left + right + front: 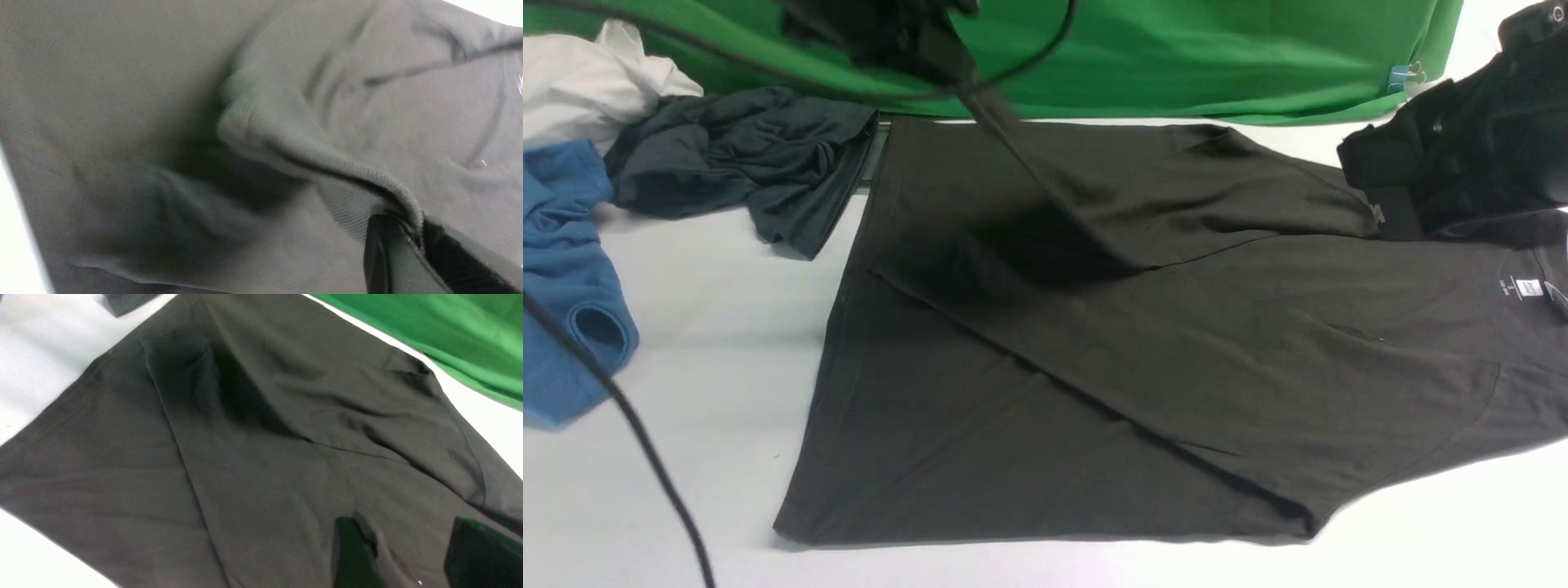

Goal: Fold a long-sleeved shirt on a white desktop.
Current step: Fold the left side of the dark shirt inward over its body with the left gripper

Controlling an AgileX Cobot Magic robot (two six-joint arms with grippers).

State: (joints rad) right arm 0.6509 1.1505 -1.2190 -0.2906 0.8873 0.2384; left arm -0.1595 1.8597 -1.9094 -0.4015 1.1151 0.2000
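Progress is looking partial: the long-sleeved shirt is lying spread over the white worktop, filling the front view from the centre out to 3 o'clock. Its neck label is showing at 3 o'clock and its hem is running down the 9 o'clock side. A long diagonal layer is lying across the body from the centre toward 5 o'clock, which I am reading as a sleeve laid in over the torso.

The left gripper is pinching the ribbed cuff tight, its jaws fully closed on the knit. In the front view that sleeve is hanging as a taut strip from 12 o'clock down to the shirt's middle, lifted clear of the body.

The right gripper is waiting with its jaws apart and nothing clamped between them, high over the shoulder area at 3 o'clock. It is not pressing on the cloth.

Judging by this, the sleeves are being dealt with now. Laying the lifted sleeve flat and folding the body over itself are looking like the remaining work. A dark teal-grey garment and a blue garment are lying apart at 10 o'clock.
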